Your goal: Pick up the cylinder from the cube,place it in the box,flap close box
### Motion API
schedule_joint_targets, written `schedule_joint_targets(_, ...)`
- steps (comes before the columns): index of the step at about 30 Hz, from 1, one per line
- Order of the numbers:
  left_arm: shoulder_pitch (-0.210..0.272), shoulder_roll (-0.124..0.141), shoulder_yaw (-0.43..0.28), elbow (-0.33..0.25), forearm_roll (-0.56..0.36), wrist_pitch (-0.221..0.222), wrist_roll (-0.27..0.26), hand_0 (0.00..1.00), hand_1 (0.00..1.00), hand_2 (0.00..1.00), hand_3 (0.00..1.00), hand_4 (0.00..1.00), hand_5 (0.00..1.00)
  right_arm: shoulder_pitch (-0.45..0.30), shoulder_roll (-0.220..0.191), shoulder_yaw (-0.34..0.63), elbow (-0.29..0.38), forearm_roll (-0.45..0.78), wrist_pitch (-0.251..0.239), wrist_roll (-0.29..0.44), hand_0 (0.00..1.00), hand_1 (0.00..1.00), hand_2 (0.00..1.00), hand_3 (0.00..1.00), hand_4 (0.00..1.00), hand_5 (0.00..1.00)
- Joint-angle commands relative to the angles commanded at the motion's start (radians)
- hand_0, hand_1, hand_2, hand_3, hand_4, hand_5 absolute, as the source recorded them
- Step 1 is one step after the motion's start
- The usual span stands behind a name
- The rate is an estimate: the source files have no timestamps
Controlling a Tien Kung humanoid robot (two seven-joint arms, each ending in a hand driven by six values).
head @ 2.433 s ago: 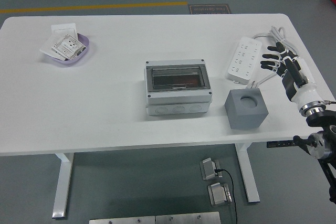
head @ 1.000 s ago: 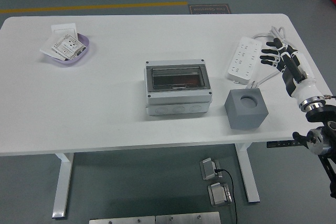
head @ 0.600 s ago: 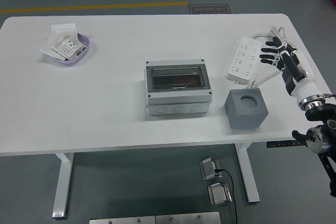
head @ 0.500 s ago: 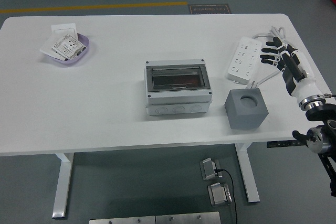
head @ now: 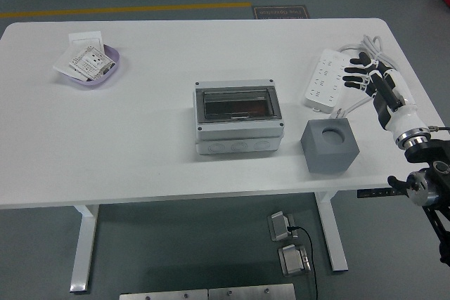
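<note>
No cylinder sits in the round hole on top of the grey cube (head: 329, 145), near the table's (head: 162, 152) right front. Left of it stands the box (head: 239, 116), its flap down. Right hand (head: 369, 79) hovers over the power strip (head: 325, 79), fingers spread wide, empty.

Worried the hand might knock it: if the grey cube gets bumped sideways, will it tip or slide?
The grey cube looks as wide as tall with flat faces, so it would probably slide rather than tip. The white table appears smooth, so sliding seems easy. Its weight cannot be judged.
</note>
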Motion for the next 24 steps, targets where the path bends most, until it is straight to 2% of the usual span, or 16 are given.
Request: schedule_joint_targets(24,0.006,0.001,0.020,0.008,-0.014,0.008,0.016,0.635,0.654,0.609,0.642,0.621,0.155,0.003,-0.003,0.002,0.001,-0.018,0.011,-0.003,0.658,0.586,0.617,0.622,0.897,0.698)
